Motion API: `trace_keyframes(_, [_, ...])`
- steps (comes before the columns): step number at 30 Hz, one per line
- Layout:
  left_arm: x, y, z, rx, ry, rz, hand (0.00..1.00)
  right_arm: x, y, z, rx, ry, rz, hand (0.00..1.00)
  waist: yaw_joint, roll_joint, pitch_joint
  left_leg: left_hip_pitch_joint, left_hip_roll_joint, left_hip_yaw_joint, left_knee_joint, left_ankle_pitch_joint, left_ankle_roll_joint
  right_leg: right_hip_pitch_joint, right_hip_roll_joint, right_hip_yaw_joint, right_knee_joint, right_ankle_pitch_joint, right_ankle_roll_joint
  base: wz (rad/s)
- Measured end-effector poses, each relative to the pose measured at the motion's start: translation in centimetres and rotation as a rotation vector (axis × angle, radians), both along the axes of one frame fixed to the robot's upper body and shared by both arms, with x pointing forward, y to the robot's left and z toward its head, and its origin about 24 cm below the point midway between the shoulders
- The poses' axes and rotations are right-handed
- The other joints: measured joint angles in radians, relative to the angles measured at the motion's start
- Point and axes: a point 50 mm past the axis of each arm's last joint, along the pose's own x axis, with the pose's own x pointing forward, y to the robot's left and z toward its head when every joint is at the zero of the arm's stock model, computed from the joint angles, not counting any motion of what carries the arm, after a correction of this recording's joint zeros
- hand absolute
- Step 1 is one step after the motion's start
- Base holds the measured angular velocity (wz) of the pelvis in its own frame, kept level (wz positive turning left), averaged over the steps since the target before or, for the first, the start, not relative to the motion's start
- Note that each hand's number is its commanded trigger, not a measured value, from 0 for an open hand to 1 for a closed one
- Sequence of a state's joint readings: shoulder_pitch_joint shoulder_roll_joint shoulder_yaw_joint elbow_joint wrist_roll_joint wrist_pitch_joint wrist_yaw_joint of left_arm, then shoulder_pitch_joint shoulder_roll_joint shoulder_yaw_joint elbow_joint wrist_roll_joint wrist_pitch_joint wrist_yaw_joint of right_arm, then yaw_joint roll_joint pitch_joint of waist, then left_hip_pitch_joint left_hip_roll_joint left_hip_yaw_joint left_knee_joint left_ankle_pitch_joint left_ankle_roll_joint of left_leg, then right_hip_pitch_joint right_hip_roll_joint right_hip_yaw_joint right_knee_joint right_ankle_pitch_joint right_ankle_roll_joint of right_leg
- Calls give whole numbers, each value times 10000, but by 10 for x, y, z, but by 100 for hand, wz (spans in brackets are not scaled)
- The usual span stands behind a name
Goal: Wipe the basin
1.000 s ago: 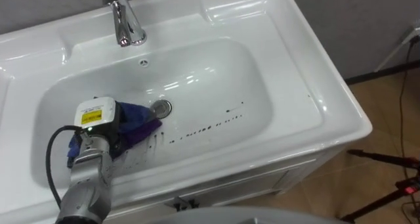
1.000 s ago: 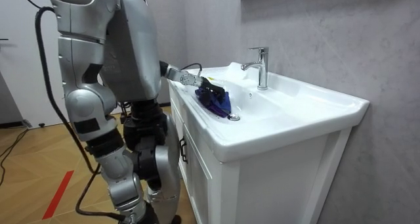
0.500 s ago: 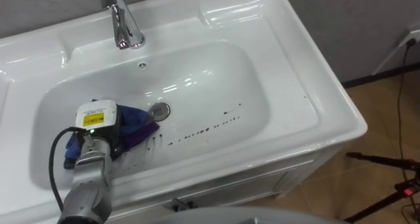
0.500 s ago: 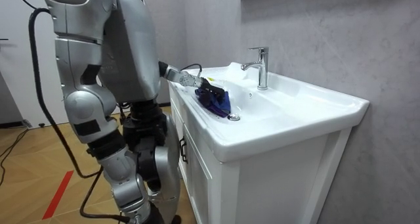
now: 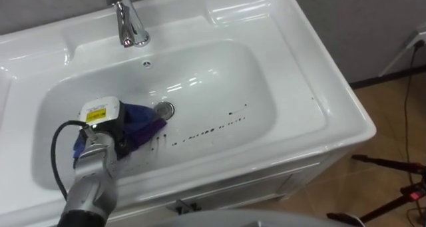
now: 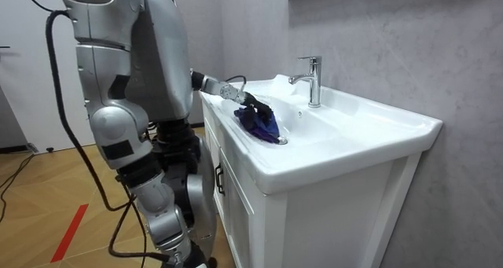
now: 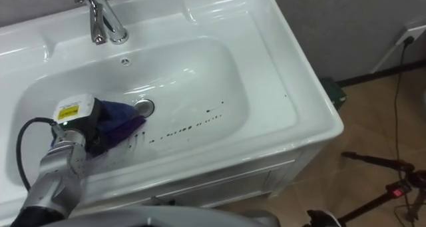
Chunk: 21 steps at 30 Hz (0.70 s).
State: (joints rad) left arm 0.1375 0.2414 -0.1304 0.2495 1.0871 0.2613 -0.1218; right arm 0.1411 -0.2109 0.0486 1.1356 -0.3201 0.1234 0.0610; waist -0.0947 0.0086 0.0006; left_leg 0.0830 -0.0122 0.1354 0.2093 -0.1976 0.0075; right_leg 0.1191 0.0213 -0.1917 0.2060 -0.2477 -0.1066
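The white basin (image 5: pixel 266 87) is set in a vanity top, with a chrome tap (image 5: pixel 128 20) at the back and a drain (image 5: pixel 164 109) in the middle. A dark blue cloth (image 5: pixel 140 124) lies on the basin floor just left of the drain. My left hand (image 5: pixel 100 124) is curled on that cloth and presses it down; in the room view the left hand (image 6: pixel 240 101) reaches over the front rim onto the cloth (image 6: pixel 261 122). A line of dark specks (image 5: pixel 210 128) runs right of the drain along the basin floor.
I stand at the front of the white vanity cabinet (image 6: pixel 314 221), which has a grey wall behind it. My right arm hangs at my side. Right of the vanity, cables and a stand's leg (image 5: pixel 393 164) lie on the wooden floor.
My left hand and the cloth have edged slightly toward the drain. The right arm has swung a little at my side. The specks are unchanged.
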Motion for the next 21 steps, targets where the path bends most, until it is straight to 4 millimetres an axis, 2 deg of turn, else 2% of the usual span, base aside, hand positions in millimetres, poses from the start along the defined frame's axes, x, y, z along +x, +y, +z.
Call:
trace_keyframes(4, [10, -14, 9, -545, 420, -792, 100, 9, 2, 0, 157, -207, 172, 0, -99, -92, 57, -19, 0, 10, -3, -1, 1, 1, -13, -1, -25, -4, 8, 1])
trace_keyframes(8, [18, -23, 14, -1019, 718, -1305, 100, 13, 2, 0, 286, -344, 222, 0, -108, -106, 73, -48, 3, 53, -15, -1, 1, -51, -12, 32, -22, -6, 11, -1])
trace_keyframes(16, [24, -34, 14, -3384, 1284, -1199, 100, 8, 2, -1, 340, -60, 353, 0, -139, 49, 72, -122, 0, 51, -30, -1, 1, -152, -13, 52, -7, -7, 14, 0])
trace_keyframes(21, [24, -36, 10, -4044, 1387, -1075, 100, 5, 2, -2, 306, 77, 398, 0, -151, 136, 81, -95, 2, 59, -32, 0, 1, -141, -13, 56, 10, -9, 16, 0])
